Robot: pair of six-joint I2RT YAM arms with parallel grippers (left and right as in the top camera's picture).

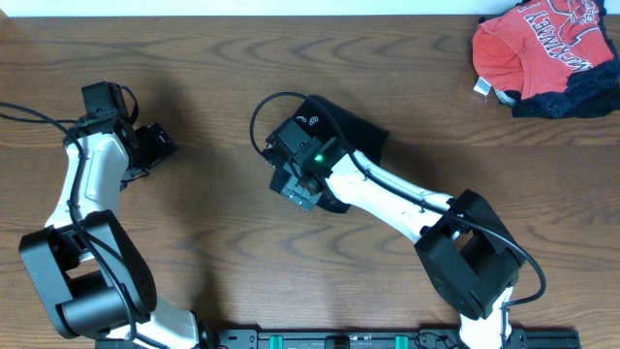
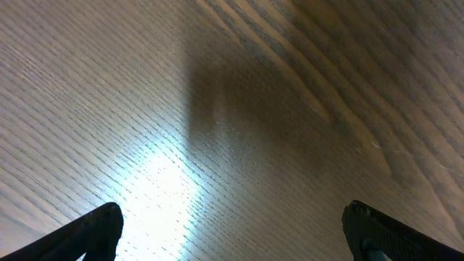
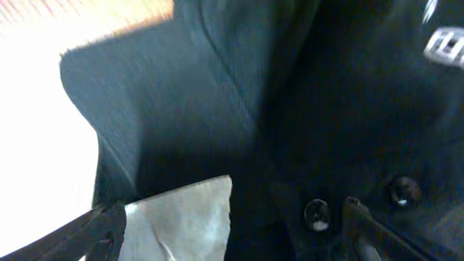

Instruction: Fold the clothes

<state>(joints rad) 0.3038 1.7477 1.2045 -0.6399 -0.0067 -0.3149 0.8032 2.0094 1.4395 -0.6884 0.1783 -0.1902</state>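
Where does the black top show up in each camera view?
Overhead: black top mid-table, partly under the right gripper.
Left wrist: not in view, only table.
Right wrist: black top fills most of the picture.
Shared landmark: the right gripper above it.

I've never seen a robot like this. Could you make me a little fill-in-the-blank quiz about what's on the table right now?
1. The right gripper is above the clothes, whose colour is ____.
2. The left gripper has its jaws ____, with nothing between them.
3. The red-orange shirt carries lettering coloured ____.
4. That shirt lies at the far ____ corner of the table.

Missing words: black; open; white; right.
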